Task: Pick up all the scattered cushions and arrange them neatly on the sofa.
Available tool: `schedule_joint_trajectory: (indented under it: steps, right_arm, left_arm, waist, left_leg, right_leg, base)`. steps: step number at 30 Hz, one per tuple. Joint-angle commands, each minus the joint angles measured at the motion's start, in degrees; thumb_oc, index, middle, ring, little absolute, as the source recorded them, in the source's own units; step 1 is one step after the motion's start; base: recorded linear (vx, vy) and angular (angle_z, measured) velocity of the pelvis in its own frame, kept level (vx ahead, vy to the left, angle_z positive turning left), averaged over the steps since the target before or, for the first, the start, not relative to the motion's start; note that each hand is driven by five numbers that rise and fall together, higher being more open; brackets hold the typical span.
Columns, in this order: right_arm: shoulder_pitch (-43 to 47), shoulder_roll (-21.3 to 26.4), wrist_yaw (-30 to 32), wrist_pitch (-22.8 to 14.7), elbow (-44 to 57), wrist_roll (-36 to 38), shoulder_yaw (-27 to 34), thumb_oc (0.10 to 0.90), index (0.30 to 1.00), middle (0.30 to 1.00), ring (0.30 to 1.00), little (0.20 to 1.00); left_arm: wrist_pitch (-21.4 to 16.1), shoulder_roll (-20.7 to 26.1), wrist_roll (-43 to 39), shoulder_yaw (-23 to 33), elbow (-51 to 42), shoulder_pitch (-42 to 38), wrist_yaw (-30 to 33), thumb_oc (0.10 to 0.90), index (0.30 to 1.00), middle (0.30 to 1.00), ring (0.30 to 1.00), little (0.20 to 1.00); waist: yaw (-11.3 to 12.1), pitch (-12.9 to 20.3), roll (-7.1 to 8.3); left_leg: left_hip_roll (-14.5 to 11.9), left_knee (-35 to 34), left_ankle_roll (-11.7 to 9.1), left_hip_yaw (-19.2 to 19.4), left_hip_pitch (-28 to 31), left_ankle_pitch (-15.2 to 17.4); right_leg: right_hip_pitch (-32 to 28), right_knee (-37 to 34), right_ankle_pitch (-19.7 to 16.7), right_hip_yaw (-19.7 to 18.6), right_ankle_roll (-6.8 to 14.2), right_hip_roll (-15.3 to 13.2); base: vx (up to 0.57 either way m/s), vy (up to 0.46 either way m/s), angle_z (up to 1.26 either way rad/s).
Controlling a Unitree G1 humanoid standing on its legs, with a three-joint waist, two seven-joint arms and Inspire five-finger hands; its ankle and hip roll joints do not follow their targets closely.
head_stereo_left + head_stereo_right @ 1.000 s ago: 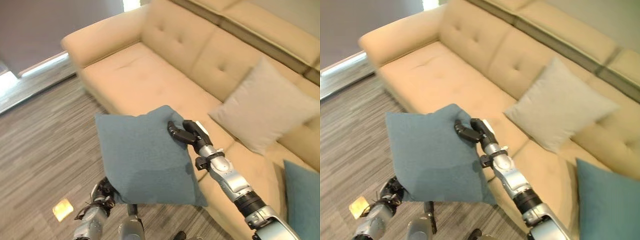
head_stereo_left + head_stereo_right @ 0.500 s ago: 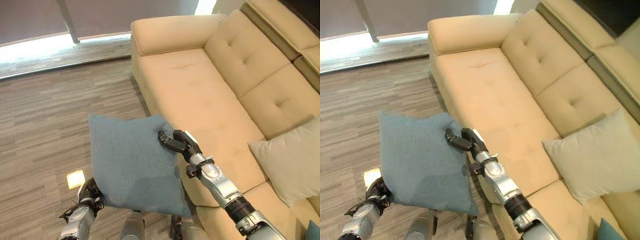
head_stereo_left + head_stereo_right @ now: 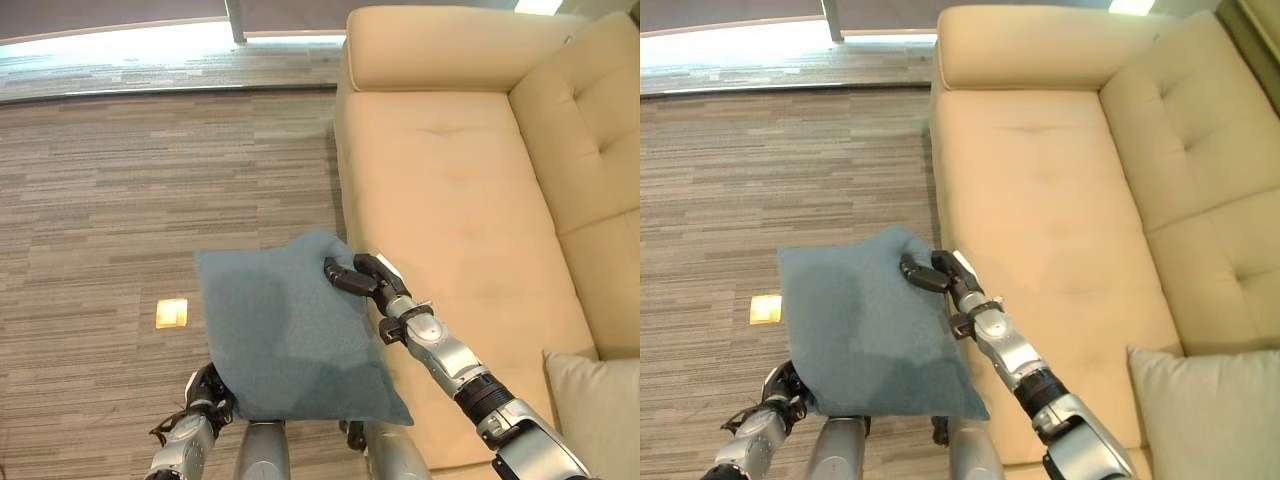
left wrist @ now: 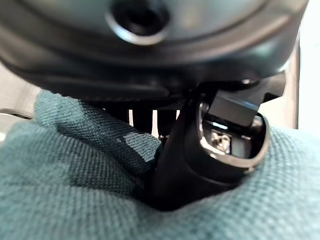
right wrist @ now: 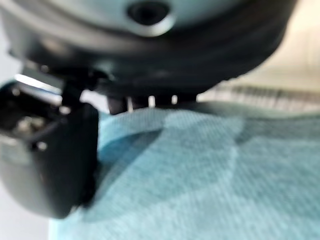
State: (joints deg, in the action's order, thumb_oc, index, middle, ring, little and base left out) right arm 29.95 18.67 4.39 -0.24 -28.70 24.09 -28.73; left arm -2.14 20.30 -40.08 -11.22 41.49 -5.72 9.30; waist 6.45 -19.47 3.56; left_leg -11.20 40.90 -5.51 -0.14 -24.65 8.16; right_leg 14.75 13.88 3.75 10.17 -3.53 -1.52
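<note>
Both hands up w/ the square teal fabric cushion [image 3: 290, 340] over the floor beside the beige upholstered sofa [image 3: 450, 190]: right hand [image 3: 362, 278] pinching top corner, left hand [image 3: 207, 392] clamped low, keeping it flat for placing.

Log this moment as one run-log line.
held: teal cushion | right robot hand: pinching its upper corner | left robot hand: gripping its lower corner | position: over floor beside sofa | placed: no
</note>
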Motion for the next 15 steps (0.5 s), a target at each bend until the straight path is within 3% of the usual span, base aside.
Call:
schedule_joint_trajectory:
  steps: [1,2,3,4,6,8,10,12,13,15]
  right_arm:
    - [2.6,-7.9,-4.1,-4.5,6.0,0.2,-7.5,0.400,0.300,0.300,0.300,0.300]
    - [2.5,-8.0,-4.1,-4.5,5.9,0.2,-7.6,0.400,0.300,0.300,0.300,0.300]
    - [2.4,-8.0,-4.0,-4.6,5.5,0.1,-7.5,0.400,0.300,0.300,0.300,0.300]
    - [2.0,-8.3,-3.5,-4.9,4.5,-0.3,-7.3,0.400,0.300,0.300,0.300,0.300]
    - [1.6,-8.5,-3.4,-4.8,3.6,-0.5,-6.7,0.400,0.300,0.300,0.300,0.300]
    - [0.2,-9.0,-3.9,-4.5,4.0,-0.5,-6.6,0.400,0.300,0.300,0.300,0.300]
    - [-1.1,-9.8,-4.6,-4.0,4.6,-0.9,-6.3,0.400,0.300,0.300,0.300,0.300]
    - [-0.8,-10.1,-5.1,-3.6,5.2,-1.9,-6.3,0.400,0.300,0.300,0.300,0.300]
    - [-0.8,-10.1,-5.1,-3.6,5.2,-1.9,-6.3,0.400,0.300,0.300,0.300,0.300]
    - [-0.3,-10.3,-4.6,-3.4,6.1,-2.5,-5.7,0.400,0.300,0.300,0.300,0.300]
  left_arm:
    - [-6.7,-1.0,1.9,-3.1,-13.6,-11.2,-3.8,0.400,0.300,0.300,0.300,0.300]
    - [-6.7,-1.0,1.9,-3.1,-13.6,-11.1,-3.7,0.400,0.300,0.300,0.300,0.300]
    - [-6.7,-0.9,2.0,-3.1,-13.7,-11.0,-3.6,0.400,0.300,0.300,0.300,0.300]
    - [-7.0,-0.9,2.3,-2.8,-12.7,-11.4,-2.7,0.400,0.300,0.300,0.300,0.300]
    - [-7.1,-0.6,2.6,-2.8,-12.9,-10.7,-2.5,0.400,0.300,0.300,0.300,0.300]
    - [-6.7,-0.6,2.8,-2.9,-13.0,-9.8,-3.1,0.400,0.300,0.300,0.300,0.300]
    - [-6.0,-0.4,3.9,-3.2,-12.1,-9.3,-3.5,0.400,0.300,0.300,0.300,0.300]
    - [-5.7,-0.2,4.0,-3.3,-11.7,-8.9,-3.1,0.400,0.300,0.300,0.300,0.300]
    - [-5.7,-0.2,4.0,-3.3,-11.7,-8.9,-3.1,0.400,0.300,0.300,0.300,0.300]
    - [-5.4,0.0,4.7,-4.0,-11.2,-9.3,-2.5,0.400,0.300,0.300,0.300,0.300]
  waist:
    - [3.5,-0.2,2.90]
    - [3.6,-0.2,2.92]
    - [4.6,-0.2,2.97]
    - [6.5,0.3,3.27]
    - [8.4,1.1,4.17]
    - [8.7,2.6,4.88]
    - [8.5,3.7,6.55]
    - [7.9,4.1,7.68]
    - [8.0,4.2,7.62]
    - [6.5,4.4,7.01]
  left_leg:
    - [-2.3,-13.3,1.4,2.5,-2.9,-6.2]
    - [-2.2,-12.6,0.8,2.1,-2.3,-4.3]
    - [-2.0,-19.3,0.4,0.9,-3.0,-9.1]
    - [-2.4,-27.5,-1.4,-2.3,-5.2,-13.4]
    - [-2.1,-29.8,-2.1,-4.6,-7.1,-14.4]
    - [-1.7,-28.2,-1.7,-3.7,-6.1,-15.0]
    - [-0.3,-26.0,-0.4,-2.5,-4.4,-13.6]
    - [1.4,-25.2,1.4,-1.4,-1.9,-11.1]
    - [1.3,-25.4,1.4,-1.4,-1.9,-11.3]
    - [1.9,-27.3,3.5,0.7,4.6,-8.0]
  right_leg:
    - [-9.1,-5.7,3.5,-0.2,6.0,-0.3]
    - [-9.9,-5.6,4.7,-0.5,6.3,-0.3]
    - [-10.3,-6.0,4.1,-0.7,6.5,0.1]
    - [-13.7,-6.9,5.4,-1.7,7.2,0.6]
    - [-17.1,-7.0,7.4,-3.3,7.8,0.7]
    - [-18.6,-5.2,8.2,-4.0,8.9,-0.2]
    - [-17.7,0.3,4.8,-4.7,10.8,-1.8]
    - [-15.9,8.4,-2.2,-5.7,12.7,-2.9]
    - [-15.8,8.3,-2.4,-5.7,12.7,-2.8]
    - [-10.9,16.6,-8.0,-4.4,13.7,-3.4]
  base:
    - [0.33,0.087,0.00]
    - [0.39,0.141,-0.19]
    - [0.52,0.217,-0.33]
    - [0.63,0.313,-0.27]
    - [0.70,0.324,-0.32]
    - [0.60,0.323,-0.62]
    - [0.51,0.310,-0.48]
    - [0.40,0.257,-0.42]
    - [0.28,0.204,0.06]
    - [0.39,0.250,0.12]
